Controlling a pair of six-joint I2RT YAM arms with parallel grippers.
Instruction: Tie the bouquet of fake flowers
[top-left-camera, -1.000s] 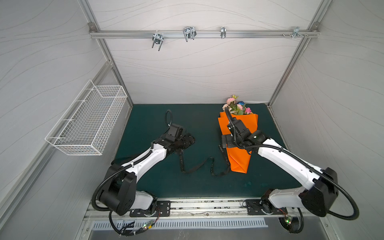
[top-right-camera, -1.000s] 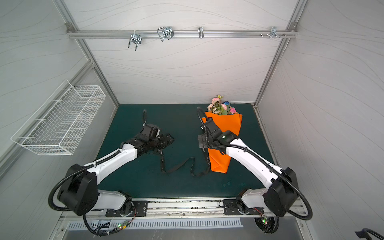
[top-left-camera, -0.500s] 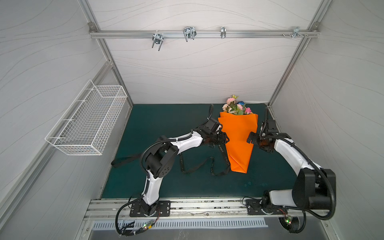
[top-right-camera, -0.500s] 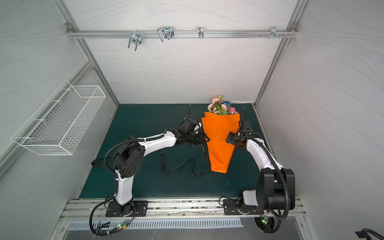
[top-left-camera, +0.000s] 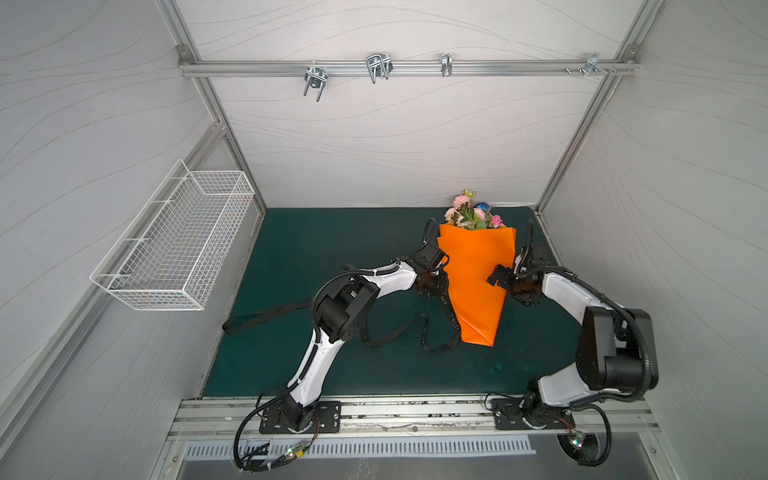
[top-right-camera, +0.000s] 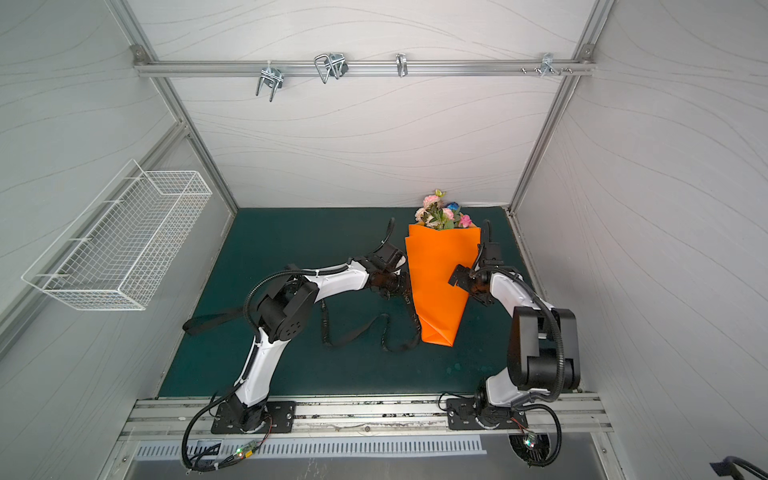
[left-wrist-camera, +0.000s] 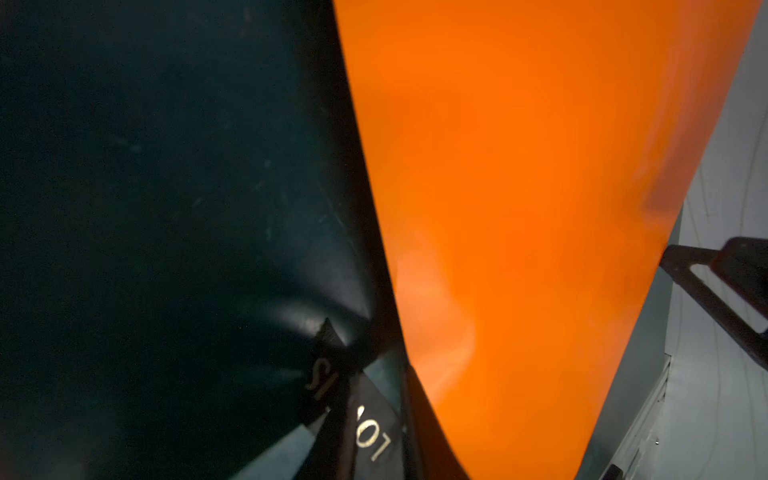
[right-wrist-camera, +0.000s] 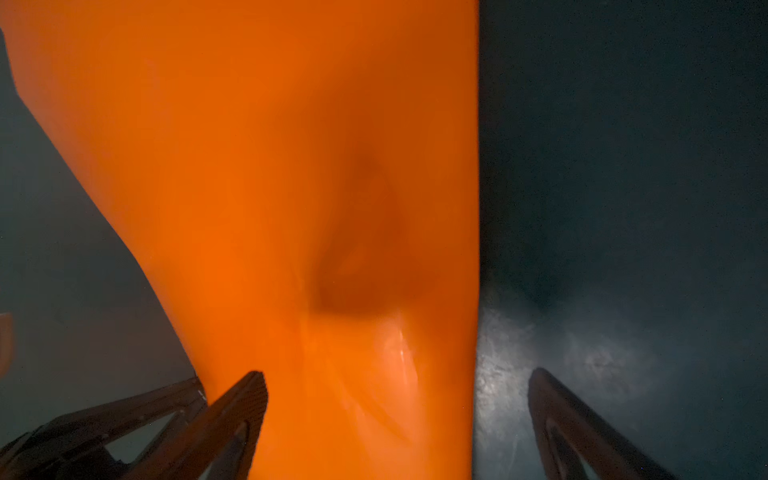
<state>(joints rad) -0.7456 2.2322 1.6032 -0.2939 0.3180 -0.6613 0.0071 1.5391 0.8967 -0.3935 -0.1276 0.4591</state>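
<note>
The bouquet of fake flowers (top-left-camera: 471, 212) (top-right-camera: 442, 214) lies at the back right of the mat, wrapped in a cone of orange paper (top-left-camera: 473, 274) (top-right-camera: 438, 282). A black ribbon (top-left-camera: 399, 328) (top-right-camera: 353, 332) with pale lettering snakes over the mat to the cone's left edge. My left gripper (top-left-camera: 434, 286) (left-wrist-camera: 365, 415) sits at that edge, shut on the ribbon (left-wrist-camera: 370, 432). My right gripper (top-left-camera: 505, 282) (right-wrist-camera: 399, 399) is open and straddles the cone's right edge, with one finger (right-wrist-camera: 237, 411) over the paper and the other over the mat.
A white wire basket (top-left-camera: 178, 245) hangs on the left wall. A metal rail with hooks (top-left-camera: 378, 70) runs across the back wall. A dark strap (top-left-camera: 262, 320) lies at the left of the green mat (top-left-camera: 332, 249). The enclosure walls stand close to the cone's right.
My left arm has swung from the mat's left across to the cone's left edge, and its jaws have closed on the ribbon. My right gripper has moved from over the cone to its right edge.
</note>
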